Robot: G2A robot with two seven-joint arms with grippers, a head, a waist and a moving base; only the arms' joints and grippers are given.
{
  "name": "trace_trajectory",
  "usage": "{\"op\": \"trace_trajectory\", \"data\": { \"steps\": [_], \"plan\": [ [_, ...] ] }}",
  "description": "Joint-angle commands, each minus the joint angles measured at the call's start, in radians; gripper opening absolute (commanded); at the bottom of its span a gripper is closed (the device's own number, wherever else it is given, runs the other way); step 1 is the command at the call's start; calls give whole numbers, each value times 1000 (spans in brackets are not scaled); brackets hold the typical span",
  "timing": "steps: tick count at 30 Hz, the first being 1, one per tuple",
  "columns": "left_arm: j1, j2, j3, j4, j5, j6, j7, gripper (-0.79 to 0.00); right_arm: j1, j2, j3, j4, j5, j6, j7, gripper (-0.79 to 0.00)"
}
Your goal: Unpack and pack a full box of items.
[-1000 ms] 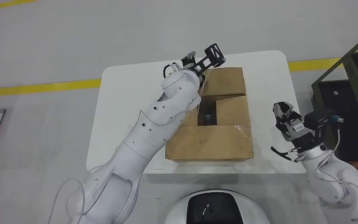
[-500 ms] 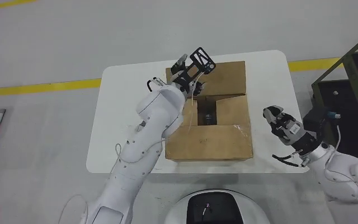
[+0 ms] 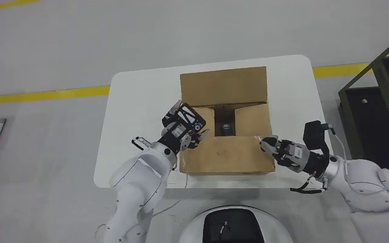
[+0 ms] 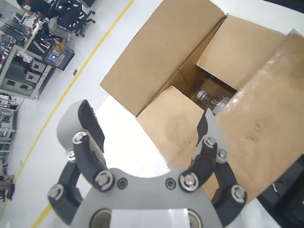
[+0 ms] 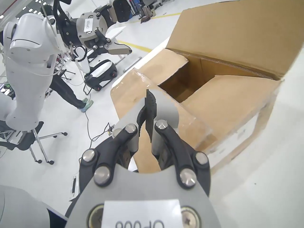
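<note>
Cardboard, brown and taped, makes up the box [image 3: 246, 118] standing in the middle of the white table [image 3: 140, 121] in the top view. Its long far flap [image 3: 223, 86] is folded outward toward the upper part of the frame. The long near flap [image 3: 228, 155] lies roughly level over the lower half of the opening, and the two short side flaps leave a dark gap at the centre. Down in that gap lies a clear bottle with a grey cap [image 4: 206, 96], so at least this item is still inside. The left gripper [image 4: 144, 110] sits at the left edge of the box with its jaws spread wide, one finger over the short left flap and the other outside over the table. The right gripper [image 5: 155, 100] is at the upper-right corner of the near flap with its jaws drawn nearly together. No cardboard is pinched between them. As a judgement, the task is at its very start: the opening is only half cleared, the near flap has yet to be folded back, and all of the unpacking and repacking remains.
</note>
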Motion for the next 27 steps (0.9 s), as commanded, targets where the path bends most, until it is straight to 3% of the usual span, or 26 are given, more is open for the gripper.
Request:
{"op": "trace_trajectory", "data": {
  "steps": [1, 2, 12, 13, 18, 22, 27],
  "plan": [
    [49, 2, -17, -23, -29, 18, 22, 0, 0, 0, 0, -1, -2, 0, -1, -533],
    [58, 2, -18, -24, -41, 23, 28, 0, 0, 0, 0, -1, -2, 0, -1, -422],
    [58, 2, -18, -24, -41, 23, 28, 0, 0, 0, 0, -1, -2, 0, -1, -422],
    [58, 2, -18, -24, -41, 23, 28, 0, -1, 0, -1, 0, -2, 4, -3, 0],
    [58, 2, -18, -24, -41, 23, 28, 0, 4, 4, 15, 0, 55, 70, -14, 0],
    [58, 2, -18, -24, -41, 23, 28, 0, 14, 10, 62, 21, 205, 134, -1, 0],
    [58, 2, -18, -24, -41, 23, 28, 0, 41, 23, 99, 61, 411, 245, 136, 0]
  ]
}}
